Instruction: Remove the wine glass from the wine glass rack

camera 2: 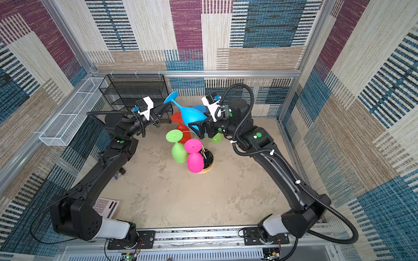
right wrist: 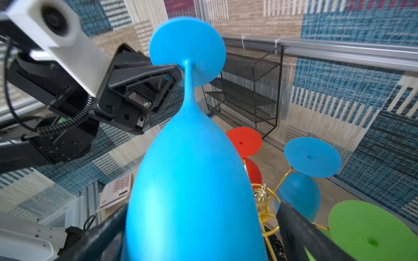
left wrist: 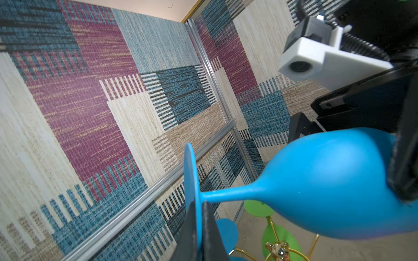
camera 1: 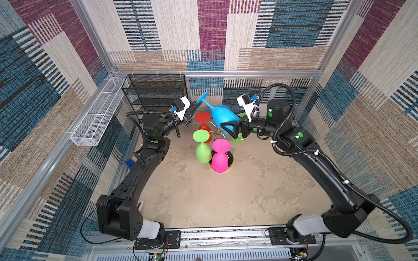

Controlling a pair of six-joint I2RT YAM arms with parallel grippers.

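Both top views: the blue wine glass [camera 1: 220, 115] [camera 2: 192, 115] tilts above the wine glass rack [camera 1: 230, 159], foot far-left.
Left wrist view: the left pincer [left wrist: 198, 210] pinches the foot.
Right wrist view: the right pincer [right wrist: 199, 226] stands spread around the bowl.

Can't see rim of blue wine glass [right wrist: 194, 192]: cut off at edge, right wrist view. Same w/ base of wine glass rack [camera 1: 230, 158]: part-hidden behind pink glass [camera 1: 219, 161], both top views.
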